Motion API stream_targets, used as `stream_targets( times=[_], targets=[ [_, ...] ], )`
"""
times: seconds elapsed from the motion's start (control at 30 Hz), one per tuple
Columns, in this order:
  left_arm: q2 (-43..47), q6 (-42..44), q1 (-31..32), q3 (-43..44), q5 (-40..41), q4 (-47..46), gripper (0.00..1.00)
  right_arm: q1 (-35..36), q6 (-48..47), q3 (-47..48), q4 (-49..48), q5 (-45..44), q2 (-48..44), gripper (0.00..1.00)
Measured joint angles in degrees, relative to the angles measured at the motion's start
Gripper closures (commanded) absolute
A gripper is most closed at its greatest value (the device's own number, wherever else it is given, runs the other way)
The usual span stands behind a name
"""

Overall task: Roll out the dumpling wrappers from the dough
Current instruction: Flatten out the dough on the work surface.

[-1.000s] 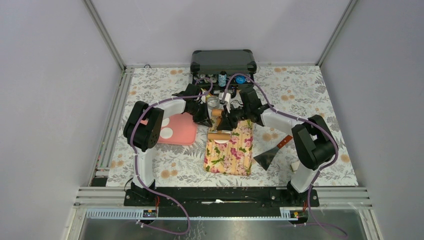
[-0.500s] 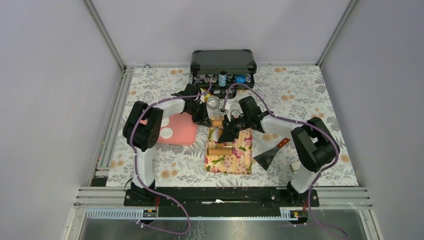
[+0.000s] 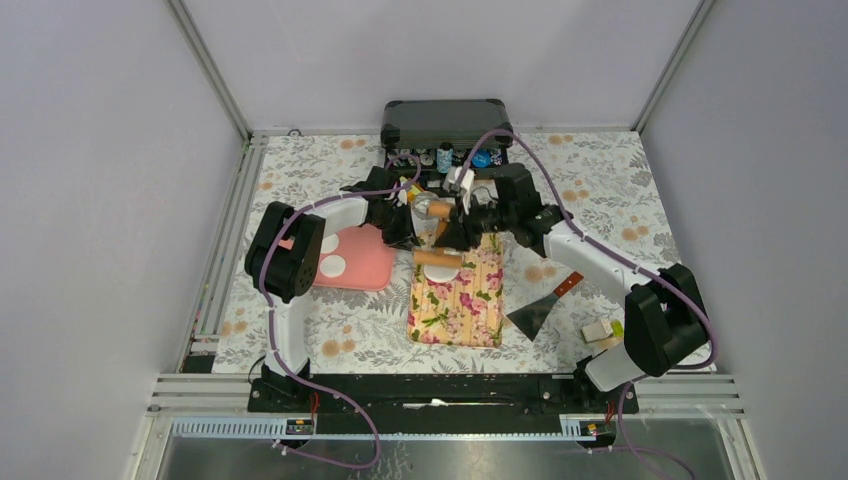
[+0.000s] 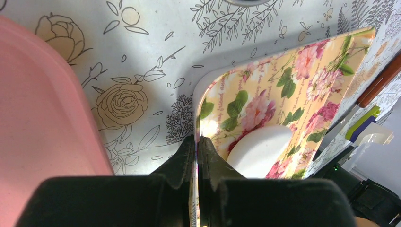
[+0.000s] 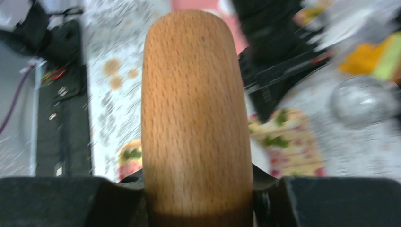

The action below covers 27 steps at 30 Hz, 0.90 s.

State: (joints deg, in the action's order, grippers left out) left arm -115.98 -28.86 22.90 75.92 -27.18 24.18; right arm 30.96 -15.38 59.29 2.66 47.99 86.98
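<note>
A flat white dough wrapper lies on the floral cutting board, just near of the wooden rolling pin. My right gripper is shut on the pin's handle, which fills the right wrist view between the jaws. My left gripper is shut on the board's far left edge, also in the top view. Two more white discs lie on the pink tray.
A round clear jar sits just beyond the board. A black case with small items stands at the back. A scraper lies right of the board, and a white-and-green block near the right arm's base.
The rolling pin rolled toward the near end of the board, then back to its far end. The right arm stretched out and its elbow swung right. The left gripper stayed put.
</note>
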Motion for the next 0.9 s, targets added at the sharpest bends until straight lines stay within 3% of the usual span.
stream_targets(
  times=[0.2, 0.33, 0.47, 0.9],
  targets=[
    [0.0, 0.0, 0.0, 0.0, 0.0, 0.0, 1.00, -0.3, 6.3, 4.1, -8.0, -10.4, 2.3, 1.00],
    [0.0, 0.3, -0.1, -0.2, -0.1, -0.1, 1.00, -0.2, 13.2, -1.1, -15.3, -13.8, 4.4, 1.00],
    [0.0, 0.0, -0.5, -0.2, -0.2, -0.4, 1.00, 1.3, 14.4, -4.0, -16.2, -17.3, 8.2, 1.00],
    [0.0, -0.1, -0.4, -0.2, -0.1, -0.4, 1.00, 2.1, 15.1, -8.6, -21.4, -16.7, 8.9, 1.00]
  ],
)
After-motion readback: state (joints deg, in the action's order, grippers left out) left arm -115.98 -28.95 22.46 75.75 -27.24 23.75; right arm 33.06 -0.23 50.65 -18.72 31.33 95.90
